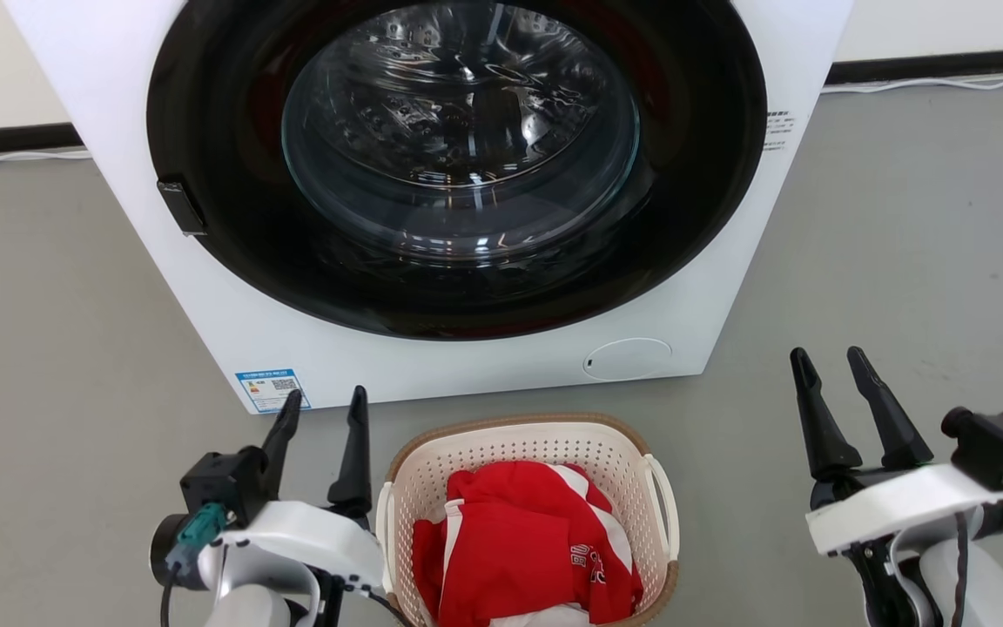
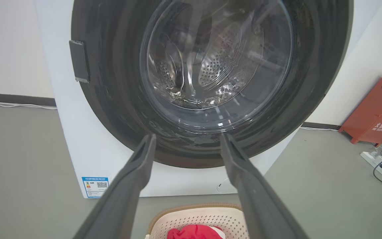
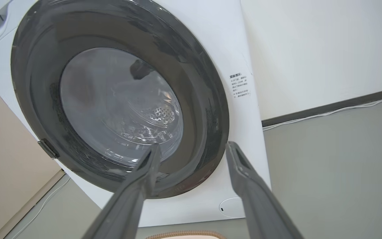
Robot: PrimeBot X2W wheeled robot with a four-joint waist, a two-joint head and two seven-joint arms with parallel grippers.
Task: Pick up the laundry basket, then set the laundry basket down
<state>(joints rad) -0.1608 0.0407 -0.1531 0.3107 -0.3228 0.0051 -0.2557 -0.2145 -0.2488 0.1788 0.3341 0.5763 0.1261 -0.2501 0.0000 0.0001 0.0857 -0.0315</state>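
The laundry basket [image 1: 519, 453], cream-white with a brown rim and white side handles, sits on the grey floor in front of the washer, holding red and white clothes [image 1: 523, 544]. My left gripper [image 1: 323, 402] stands open just left of the basket, close to its left handle, holding nothing. Well off to the basket's right, my right gripper [image 1: 828, 357] is open and empty. In the left wrist view the basket's far rim [image 2: 197, 210] shows between the fingers [image 2: 134, 176]. The right wrist view catches a sliver of the brown rim [image 3: 184, 235] at its bottom edge.
A white front-loading washer [image 1: 432, 348] with a closed dark round glass door stands right behind the basket. A red box [image 2: 375, 109] leans on the wall at the right, with a power strip and cables [image 2: 381, 164] on the floor nearby.
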